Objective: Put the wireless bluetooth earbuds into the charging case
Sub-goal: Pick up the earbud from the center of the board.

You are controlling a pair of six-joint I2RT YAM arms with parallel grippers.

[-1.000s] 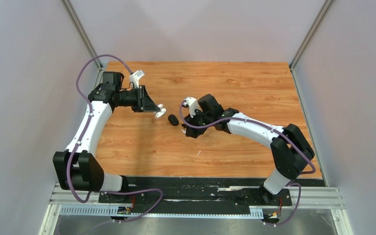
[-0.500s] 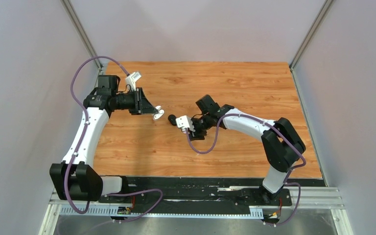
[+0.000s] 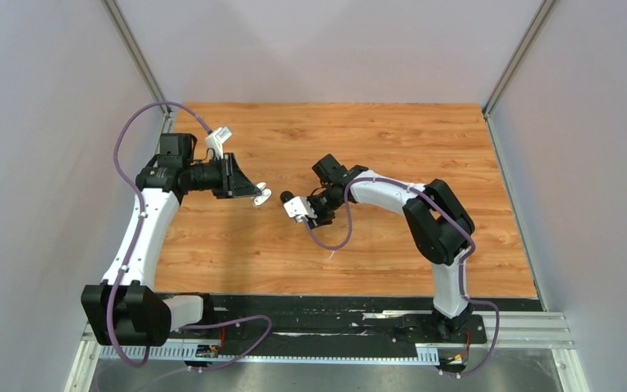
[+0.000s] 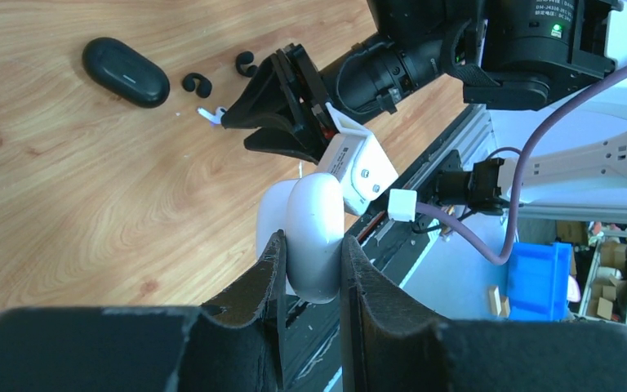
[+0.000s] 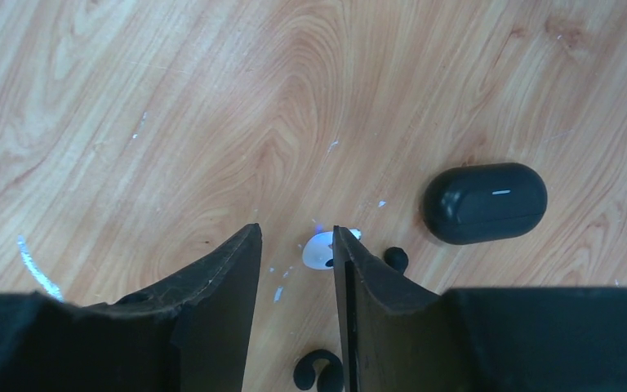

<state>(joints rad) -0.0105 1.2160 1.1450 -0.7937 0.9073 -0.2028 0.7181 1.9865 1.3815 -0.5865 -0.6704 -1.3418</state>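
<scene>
Near the middle of the overhead view, the left end effector (image 3: pixel 255 195) reaches in from the left with a white charging case (image 3: pixel 262 196) at its tip, held clear of the wooden tabletop (image 3: pixel 375 139). Just to its right, the right end effector (image 3: pixel 295 206) points down at the boards, with the black charging case (image 3: pixel 285 196) right beside it. The earbuds are too small to pick out here.

At lower centre of the left wrist view, the left end effector (image 4: pixel 312 242) is clamped on the white charging case (image 4: pixel 314 220), one finger pressing each side. In the upper left of the frame the black charging case (image 4: pixel 125 71) lies shut on the tabletop. Just right of it sit two black earbuds (image 4: pixel 197 82), and a white earbud (image 4: pixel 208 114) lies a little below them. The right end effector (image 4: pixel 241 131) hangs by the white earbud.

In the right wrist view, the right end effector (image 5: pixel 295 233) has its fingers apart. The white earbud (image 5: pixel 320 249) lies on the tabletop in the gap, close to the finger on the right of the frame; whether they touch cannot be told. The black charging case (image 5: pixel 484 202) lies at right centre. Of the black earbuds, one (image 5: pixel 394 259) sits just right of that finger and the other (image 5: pixel 320 371) lies at the bottom edge.
</scene>
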